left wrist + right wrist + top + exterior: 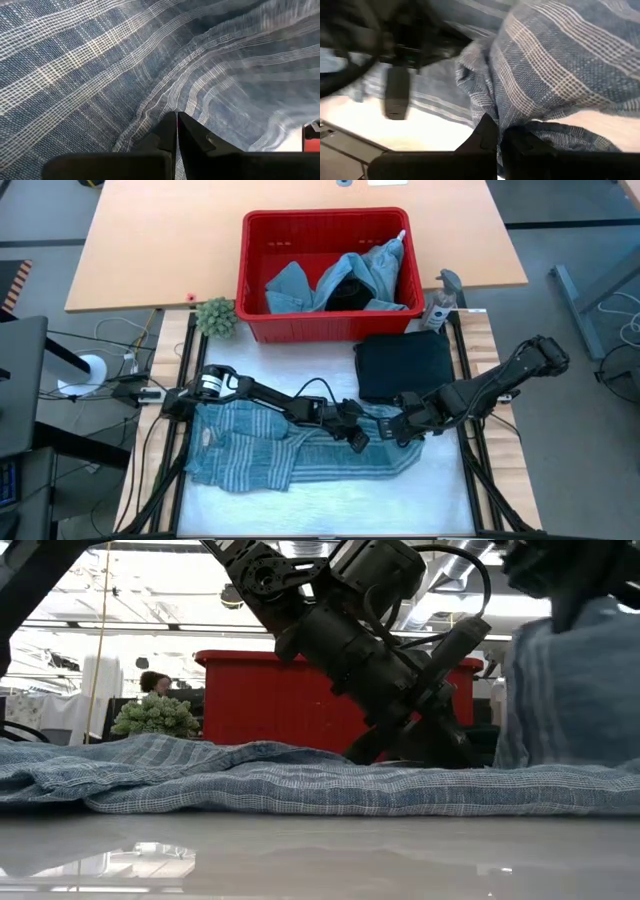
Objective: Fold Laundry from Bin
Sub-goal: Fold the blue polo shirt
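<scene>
Striped blue-grey cloth (300, 785) lies nearest, rumpled low across the white surface (330, 500), and the left arm is down on it while the right arm holds its right end raised. Left gripper (356, 442) reaches in from the left along the cloth's upper edge; its fingers (170, 132) are pressed tight together, and from the wrist view I judge a fold of the striped weave is pinched between them, though the very tips are hard to read. Right gripper (392, 430) comes in from the right, just beside the left one, fingers (487, 135) squeezed shut on a bunched corner of the same cloth, which rises in a hump off the surface. So where are we? Early-to-middle, I'd say: one black garment (404, 366) sits squared up between the cloth and the bin, looking folded and done; the striped piece is spread but crumpled, not yet folded. Behind it the red bin (260, 240) stands on the wooden table beyond the white surface, not empty, with light blue denim (295, 285) heaped inside around something dark (345, 292). Counting: one bin, one striped cloth out and in hand, one black piece folded, and in the bin at least two denim-coloured pieces plus one dark one, though I can't separate them for certain. One small green plant (216, 317) sits by the bin's left corner.
</scene>
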Robot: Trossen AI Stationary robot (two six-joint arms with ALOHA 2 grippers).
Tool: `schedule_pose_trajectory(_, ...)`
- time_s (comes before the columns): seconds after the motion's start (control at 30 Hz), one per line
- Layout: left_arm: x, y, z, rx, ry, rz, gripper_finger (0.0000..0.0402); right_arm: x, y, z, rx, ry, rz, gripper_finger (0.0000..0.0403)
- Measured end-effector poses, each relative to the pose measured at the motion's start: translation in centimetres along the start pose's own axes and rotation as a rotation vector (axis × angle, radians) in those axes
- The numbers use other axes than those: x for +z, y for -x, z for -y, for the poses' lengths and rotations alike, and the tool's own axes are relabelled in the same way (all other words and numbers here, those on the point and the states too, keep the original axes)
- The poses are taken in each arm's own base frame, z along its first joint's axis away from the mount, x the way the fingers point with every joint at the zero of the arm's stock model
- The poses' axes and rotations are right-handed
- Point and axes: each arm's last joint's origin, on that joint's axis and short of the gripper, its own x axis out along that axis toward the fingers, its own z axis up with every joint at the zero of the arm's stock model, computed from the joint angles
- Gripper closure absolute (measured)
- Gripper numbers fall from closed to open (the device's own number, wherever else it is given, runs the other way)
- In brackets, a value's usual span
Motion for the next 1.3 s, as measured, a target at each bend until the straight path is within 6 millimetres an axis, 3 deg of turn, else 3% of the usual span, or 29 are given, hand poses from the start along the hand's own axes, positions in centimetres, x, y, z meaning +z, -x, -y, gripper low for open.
schedule_pose_trajectory(0.23, 0.6, 1.0, 0.3, -0.091, 0.002, -0.127, 0.0398, 0.7, 1.6, -1.6, 0.091, 0.052, 0.061, 0.0378)
schedule_pose_trajectory(0.4, 2.5, 6.3, 3.1, -0.032, -0.162, -0.131, 0.0401, 0.9, 2.4, -2.3, 0.128, 0.087, 0.107, 0.0378)
schedule_pose_trajectory(0.53, 2.8, 10.4, 3.8, 0.122, -0.325, -0.162, 0.0401, 0.9, 2.4, -2.2, 0.124, 0.103, 0.110, 0.0378)
schedule_pose_trajectory(0.63, 1.9, 12.9, 4.5, 0.137, -0.427, -0.235, 0.0402, 0.9, 2.4, -2.2, 0.124, 0.108, 0.111, 0.0378)
schedule_pose_trajectory(0.7, -0.2, 14.0, 4.9, 0.188, -0.492, -0.283, 0.0401, 0.9, 2.4, -2.2, 0.121, 0.113, 0.112, 0.0378)
schedule_pose_trajectory(0.83, -4.2, 14.4, 3.7, 0.388, -0.611, -0.305, 0.0401, 0.9, 2.4, -2.2, 0.119, 0.114, 0.112, 0.0378)
schedule_pose_trajectory(1.03, -7.0, 13.4, 0.8, 0.449, -0.550, -0.283, 0.0401, 0.9, 2.4, -2.2, 0.116, 0.119, 0.111, 0.0378)
schedule_pose_trajectory(1.3, -7.7, 12.7, -1.6, 0.451, -0.503, -0.207, 0.0401, 0.9, 2.4, -2.2, 0.121, 0.137, 0.112, 0.0378)
